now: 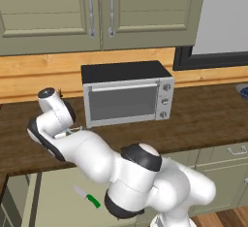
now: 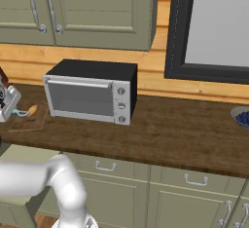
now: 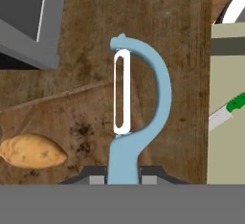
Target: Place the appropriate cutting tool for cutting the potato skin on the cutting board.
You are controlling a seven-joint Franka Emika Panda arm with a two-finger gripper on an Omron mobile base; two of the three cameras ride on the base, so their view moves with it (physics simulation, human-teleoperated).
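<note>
My gripper point(image 3: 123, 180) is shut on the slim handle of the light-blue peeler point(image 3: 143, 89), whose looped head points away from the hand. Under it lie the dark counter and the brown cutting board point(image 3: 57, 122), whose edge runs slanted across the hand view. The tan-orange potato point(image 3: 31, 152) rests on the board to the left of the peeler. In the right base view the hand point(image 2: 7, 103) hovers at the far left over the board point(image 2: 24, 122), with the potato point(image 2: 31, 110) beside it. The peeler point(image 1: 72, 131) peeks out by the wrist in the left base view.
A toaster oven point(image 1: 127, 95) stands on the counter point(image 1: 203, 119) right of the board. The green-handled knife point(image 1: 88, 198) lies below the counter's front edge, also seen as knife point(image 3: 229, 108). A grey bowl of blue berries point(image 2: 241, 117) sits far right. Cabinets hang above.
</note>
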